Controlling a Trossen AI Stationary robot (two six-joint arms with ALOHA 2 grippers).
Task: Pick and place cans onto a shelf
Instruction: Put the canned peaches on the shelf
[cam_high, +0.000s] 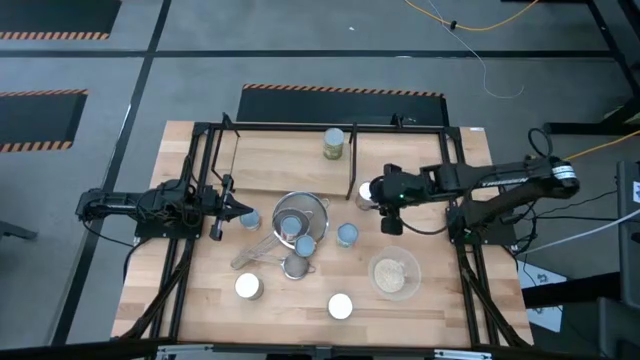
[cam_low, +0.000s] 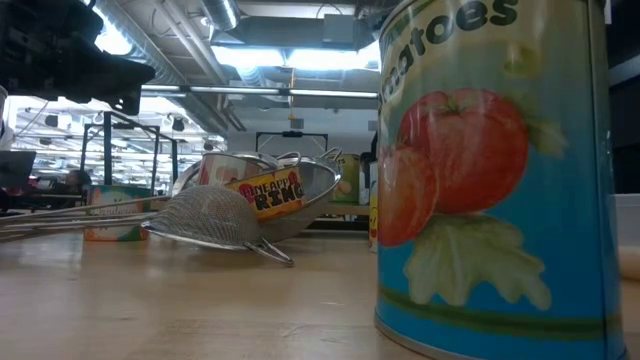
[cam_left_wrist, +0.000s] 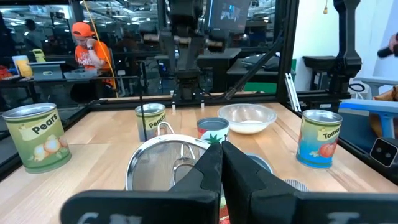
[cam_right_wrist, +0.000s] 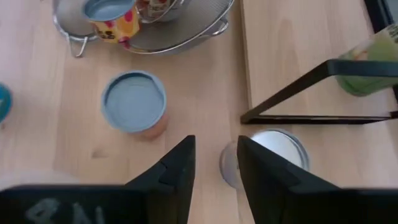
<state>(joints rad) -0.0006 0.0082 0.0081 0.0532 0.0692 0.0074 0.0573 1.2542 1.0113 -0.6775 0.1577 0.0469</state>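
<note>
Several cans stand on the wooden table. One olive can (cam_high: 334, 143) stands on the board of the black-rod shelf (cam_high: 400, 125) at the far side. My right gripper (cam_high: 378, 192) (cam_right_wrist: 214, 165) is open and points down. It hovers over the left edge of a white-topped can (cam_right_wrist: 277, 149) beside the shelf's end loop (cam_right_wrist: 298, 93), with one finger over the can's top. My left gripper (cam_high: 222, 212) (cam_left_wrist: 221, 155) is shut and empty at the table's left, level, just short of a blue-topped can (cam_high: 247, 217).
Three mesh strainers (cam_high: 300, 213) (cam_high: 296, 266) lie mid-table, the largest with a can in it. A glass bowl (cam_high: 395, 272) stands near right. Blue-topped cans (cam_high: 347, 235) (cam_high: 305, 245) and white-topped cans (cam_high: 248, 287) (cam_high: 340, 306) stand nearer the front. A tomato can (cam_low: 490, 170) fills the low view.
</note>
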